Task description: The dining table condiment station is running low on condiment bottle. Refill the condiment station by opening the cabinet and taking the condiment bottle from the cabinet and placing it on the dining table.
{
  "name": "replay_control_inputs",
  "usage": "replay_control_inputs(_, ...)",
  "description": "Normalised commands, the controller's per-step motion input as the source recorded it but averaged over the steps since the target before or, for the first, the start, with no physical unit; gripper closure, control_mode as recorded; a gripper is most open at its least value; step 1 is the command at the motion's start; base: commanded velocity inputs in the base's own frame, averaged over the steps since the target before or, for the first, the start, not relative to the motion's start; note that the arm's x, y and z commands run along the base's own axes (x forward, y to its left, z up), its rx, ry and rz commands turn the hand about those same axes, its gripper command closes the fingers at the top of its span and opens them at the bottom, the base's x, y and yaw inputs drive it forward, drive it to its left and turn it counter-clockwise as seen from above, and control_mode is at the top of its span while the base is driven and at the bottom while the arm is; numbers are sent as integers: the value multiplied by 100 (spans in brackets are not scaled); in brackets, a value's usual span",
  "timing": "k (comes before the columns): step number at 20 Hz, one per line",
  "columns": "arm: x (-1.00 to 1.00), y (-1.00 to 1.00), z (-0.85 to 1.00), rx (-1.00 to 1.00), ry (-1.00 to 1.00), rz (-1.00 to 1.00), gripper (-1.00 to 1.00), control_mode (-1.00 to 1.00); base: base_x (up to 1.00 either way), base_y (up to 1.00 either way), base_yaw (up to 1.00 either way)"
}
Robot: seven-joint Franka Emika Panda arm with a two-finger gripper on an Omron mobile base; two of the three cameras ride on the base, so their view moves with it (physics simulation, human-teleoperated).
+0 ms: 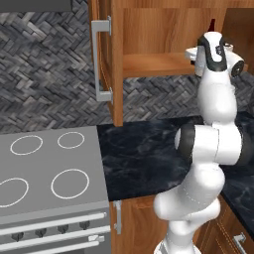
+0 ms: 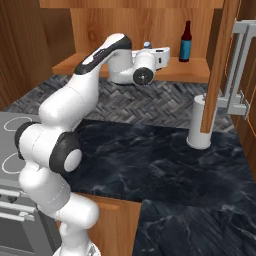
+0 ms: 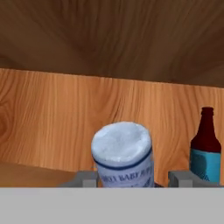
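Observation:
The cabinet (image 1: 149,64) hangs open, its wooden shelf (image 2: 195,70) holding a dark bottle at the right end. On the shelf is the condiment bottle (image 3: 124,153), white-capped with a blue-banded label, leaning slightly; its cap (image 2: 146,45) peeks over the hand. My gripper (image 3: 133,179) reaches into the cabinet at shelf height, a grey finger (image 3: 87,178) close on each side of the bottle, not shut on it. From the base views the hand (image 2: 160,54) (image 1: 196,54) lies level with the shelf. The dining table is out of view.
A dark bottle with a blue label (image 3: 205,146) (image 2: 185,42) stands on the shelf to the right. Both doors (image 1: 106,49) (image 2: 225,65) swing outward with silver bar handles. Below are a black marble counter (image 1: 144,154), a white cylinder (image 2: 199,122) and the stove top (image 1: 44,168).

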Motion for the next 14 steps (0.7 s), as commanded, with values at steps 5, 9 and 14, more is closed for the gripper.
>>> replay_control_inputs(5, -100, 0, 72, 0, 13, 1, 100, -100, 0, 0, 0)
replay_control_inputs(9, -100, 7, 57, -2, 26, 5, 100, -100, 0, 0, 0)
replay_control_inputs(14, -100, 17, 9, -7, 35, 6, 100, -100, 0, 0, 0)
